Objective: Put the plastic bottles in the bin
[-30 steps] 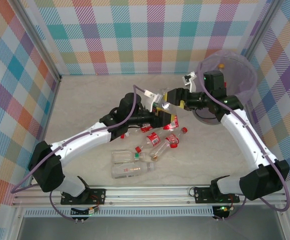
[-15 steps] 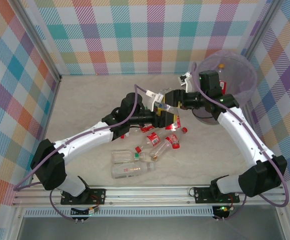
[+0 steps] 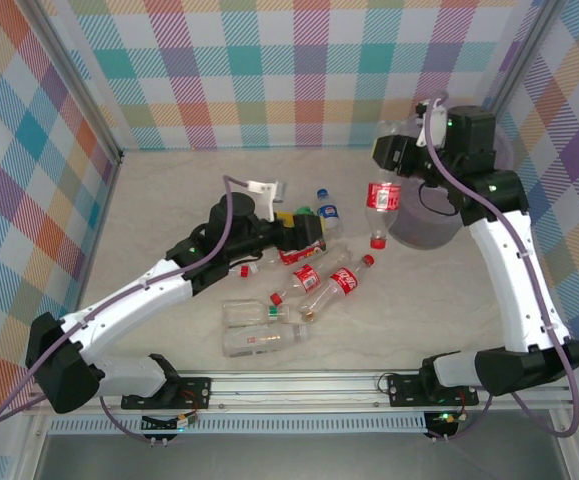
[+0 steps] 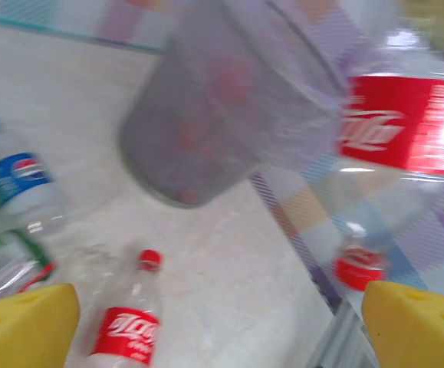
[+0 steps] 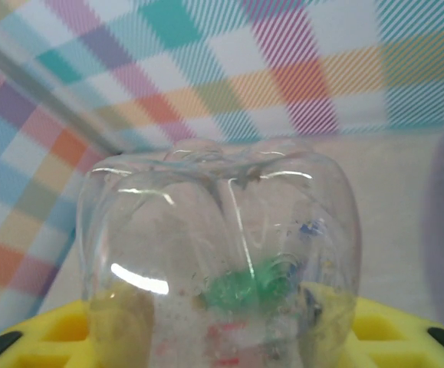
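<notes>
Partway through. Clamping a red-labelled bottle (image 3: 381,197) cap-down in the right gripper (image 3: 389,158), just beside the bin (image 3: 421,225) at the table's (image 3: 169,200) far right corner, not yet dropped. Holding the left gripper (image 3: 309,230) wide, empty, over some seven plastic bottles (image 3: 309,285) left mid-table

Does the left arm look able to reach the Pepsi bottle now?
Probably yes: the open left claw sits just beside the Pepsi bottle, and the right claw, holding a Coke bottle, is up at the bin.
</notes>
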You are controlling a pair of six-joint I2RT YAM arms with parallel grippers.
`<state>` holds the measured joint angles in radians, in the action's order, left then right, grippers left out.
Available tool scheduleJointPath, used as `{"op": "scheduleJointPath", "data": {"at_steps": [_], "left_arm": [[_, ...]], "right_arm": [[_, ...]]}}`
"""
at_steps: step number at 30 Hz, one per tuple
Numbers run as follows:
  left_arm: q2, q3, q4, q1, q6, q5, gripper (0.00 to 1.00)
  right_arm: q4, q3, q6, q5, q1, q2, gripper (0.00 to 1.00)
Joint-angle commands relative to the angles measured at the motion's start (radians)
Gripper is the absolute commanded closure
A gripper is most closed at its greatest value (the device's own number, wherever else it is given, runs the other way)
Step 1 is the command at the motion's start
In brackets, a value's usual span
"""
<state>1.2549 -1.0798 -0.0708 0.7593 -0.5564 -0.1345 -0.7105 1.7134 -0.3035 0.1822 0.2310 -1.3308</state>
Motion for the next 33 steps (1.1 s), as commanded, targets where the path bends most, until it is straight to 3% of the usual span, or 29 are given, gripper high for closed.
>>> {"op": "scheduleJointPath", "data": {"at_steps": [1,7,12,18,24,30,33], "left_arm": [[0.005,-0.004,-0.327,-0.027,-0.176,0.254,0.11],[-0.065,0.132,-0.419,-0.026,-0.418,0.39,0.17],[-0.146,0.191,-0.507,-0.026,-0.524,0.434,0.18],[-0.185,0.127,-0.767,-0.02,-0.512,0.418,0.16],[-0.203,0.113,-0.923,0.06,-0.558,0.388,0.13],[-0.252,0.216,-0.896,0.103,-0.679,0.332,0.11],[-0.276,0.272,-0.869,0.104,-0.701,0.355,0.08]], "right_arm": [[0.061,0.093,0.075,-0.184,-0.017,0.025,0.58],[0.049,0.305,0.208,-0.406,-0.06,-0.062,0.59],[0.196,0.302,0.318,-0.534,-0.122,-0.103,0.64],[0.377,0.172,0.384,-0.538,-0.184,-0.14,0.66],[0.399,0.09,0.36,-0.5,-0.24,-0.2,0.66],[0.388,0.018,0.3,-0.448,-0.27,-0.239,0.66],[0.374,-0.019,0.267,-0.435,-0.288,-0.253,0.67]]}}
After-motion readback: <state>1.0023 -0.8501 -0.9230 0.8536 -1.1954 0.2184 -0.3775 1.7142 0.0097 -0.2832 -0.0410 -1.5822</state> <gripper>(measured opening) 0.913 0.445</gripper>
